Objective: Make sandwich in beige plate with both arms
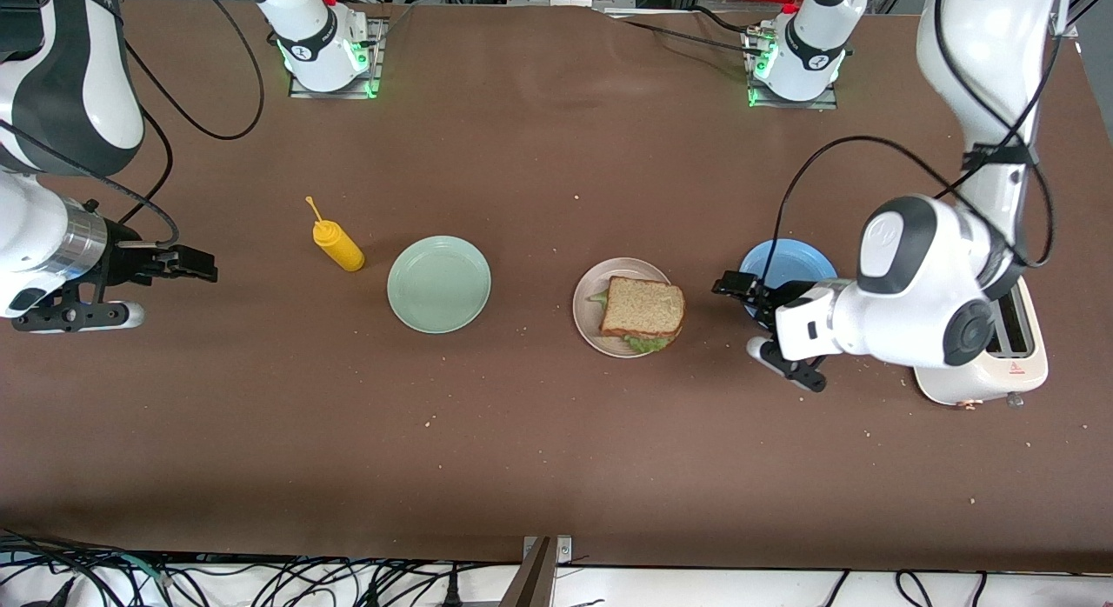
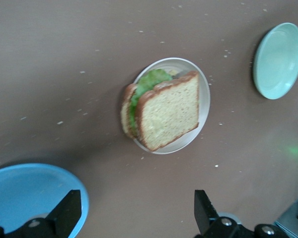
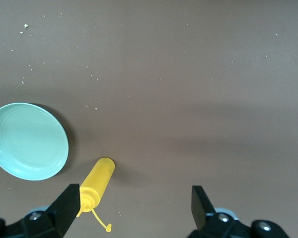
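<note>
The sandwich (image 1: 642, 309) lies in the beige plate (image 1: 584, 304) near the table's middle: brown bread on top, green lettuce showing at its edges. In the left wrist view the sandwich (image 2: 168, 111) sits on the plate (image 2: 203, 94) with lettuce between two slices. My left gripper (image 1: 741, 292) is open and empty, over the table between the beige plate and the blue plate (image 1: 796, 261); its open fingers (image 2: 69, 210) frame bare table. My right gripper (image 1: 187, 265) is open and empty at the right arm's end of the table, clear of the plates.
A mint-green plate (image 1: 439, 283) and a yellow squeeze bottle (image 1: 337, 244) stand between the beige plate and the right gripper. A white toaster (image 1: 1000, 355) stands at the left arm's end, partly hidden by the left arm. Crumbs dot the brown table.
</note>
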`<state>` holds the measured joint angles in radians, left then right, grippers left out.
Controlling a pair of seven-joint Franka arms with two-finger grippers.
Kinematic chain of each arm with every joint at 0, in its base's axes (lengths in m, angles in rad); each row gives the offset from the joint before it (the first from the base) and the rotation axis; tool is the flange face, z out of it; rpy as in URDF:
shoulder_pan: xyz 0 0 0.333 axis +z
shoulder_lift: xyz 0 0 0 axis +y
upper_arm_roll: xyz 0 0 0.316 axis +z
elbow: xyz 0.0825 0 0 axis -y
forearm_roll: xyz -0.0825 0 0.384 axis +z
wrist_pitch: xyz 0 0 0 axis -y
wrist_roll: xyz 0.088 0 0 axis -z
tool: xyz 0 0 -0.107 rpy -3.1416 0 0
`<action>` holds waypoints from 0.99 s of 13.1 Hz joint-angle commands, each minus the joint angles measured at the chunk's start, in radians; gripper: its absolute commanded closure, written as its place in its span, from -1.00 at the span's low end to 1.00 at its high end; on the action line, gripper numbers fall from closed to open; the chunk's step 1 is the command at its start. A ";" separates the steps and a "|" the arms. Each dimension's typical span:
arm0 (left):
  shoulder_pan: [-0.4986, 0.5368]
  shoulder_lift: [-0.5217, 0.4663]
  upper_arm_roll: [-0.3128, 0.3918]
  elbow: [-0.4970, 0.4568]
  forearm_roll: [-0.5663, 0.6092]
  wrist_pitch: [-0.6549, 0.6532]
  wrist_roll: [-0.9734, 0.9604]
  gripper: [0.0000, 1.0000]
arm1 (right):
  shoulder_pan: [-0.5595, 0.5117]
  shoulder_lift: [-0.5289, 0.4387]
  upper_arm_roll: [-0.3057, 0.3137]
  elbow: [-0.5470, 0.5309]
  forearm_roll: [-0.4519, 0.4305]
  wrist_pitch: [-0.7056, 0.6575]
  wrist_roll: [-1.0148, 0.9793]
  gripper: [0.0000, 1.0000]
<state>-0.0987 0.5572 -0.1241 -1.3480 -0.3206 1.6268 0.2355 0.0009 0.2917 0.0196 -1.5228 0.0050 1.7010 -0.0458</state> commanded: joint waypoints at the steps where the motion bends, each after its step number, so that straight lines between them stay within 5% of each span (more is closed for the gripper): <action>1: -0.007 -0.106 -0.002 -0.017 0.168 -0.036 -0.109 -1.00 | -0.009 -0.011 0.013 -0.014 -0.008 0.011 0.014 -0.99; 3: -0.012 -0.167 -0.002 -0.017 0.277 -0.064 -0.136 -1.00 | -0.010 -0.009 0.013 -0.014 -0.008 0.011 0.014 -0.99; 8: -0.004 -0.304 0.024 -0.043 0.330 -0.076 -0.168 -1.00 | -0.010 -0.011 0.014 -0.014 -0.008 0.011 0.012 -0.99; 13: 0.011 -0.529 0.055 -0.279 0.330 -0.033 -0.217 -1.00 | -0.010 -0.009 0.013 -0.014 -0.008 0.012 0.012 -0.99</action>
<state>-0.0955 0.1610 -0.0709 -1.4793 -0.0207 1.5532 0.0556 0.0009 0.2924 0.0197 -1.5229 0.0050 1.7023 -0.0455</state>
